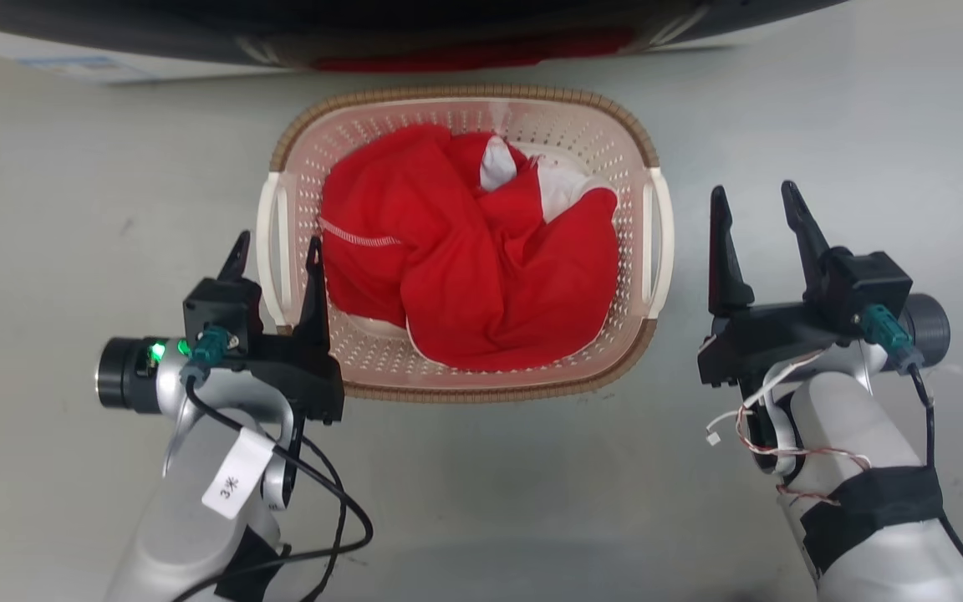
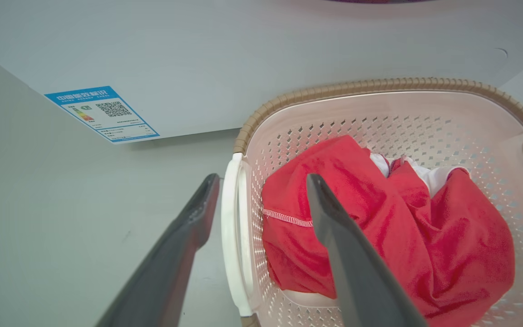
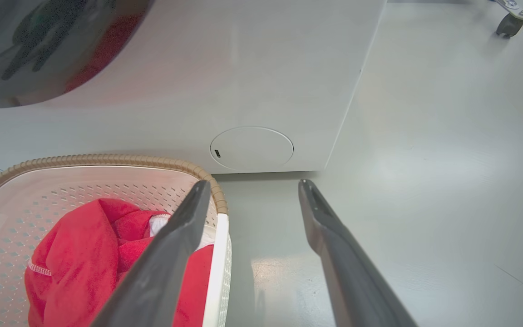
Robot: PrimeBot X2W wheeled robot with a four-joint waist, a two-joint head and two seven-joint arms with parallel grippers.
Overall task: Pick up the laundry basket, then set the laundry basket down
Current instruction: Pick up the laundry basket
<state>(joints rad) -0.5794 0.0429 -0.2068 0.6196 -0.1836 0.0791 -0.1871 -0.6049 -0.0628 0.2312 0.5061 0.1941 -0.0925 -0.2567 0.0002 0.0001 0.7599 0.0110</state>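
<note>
**Head view.** The laundry basket (image 1: 465, 94) stands on the floor (image 1: 72, 209), directly before the washer (image 1: 448, 25) and between the two arms. It is a cream perforated tub with a brown woven-look rim and white side handles. It holds a bundled red garment (image 1: 465, 276) with white patches. The left claw (image 1: 277, 242) is spread wide and straddles the left handle (image 1: 268, 201), one finger outside the wall and one inside. It grips nothing. The right claw (image 1: 753, 194) is likewise spread wide and empty, just beside the right handle (image 1: 664, 242) but apart from it.

**Left wrist view.** The left handle lies between the fingers, untouched as far as can be seen. The inner finger (image 2: 334, 236) lies over the red garment. Risk: on closing, it may pinch fabric against the wall, giving a soft hold that slips.

**Right wrist view.** The near finger (image 3: 175, 245) overlaps the rim. Whether it has crossed the right handle cannot be told from this angle.
- Risk: if the left side is gripped and raised before the right claw has its handle, the basket would likely tilt and the garment slide out.
- Risk: the thin plastic handles may flex under an uneven pull.
- Risk: the washer stands close behind, so a forward swing could strike it.
</note>
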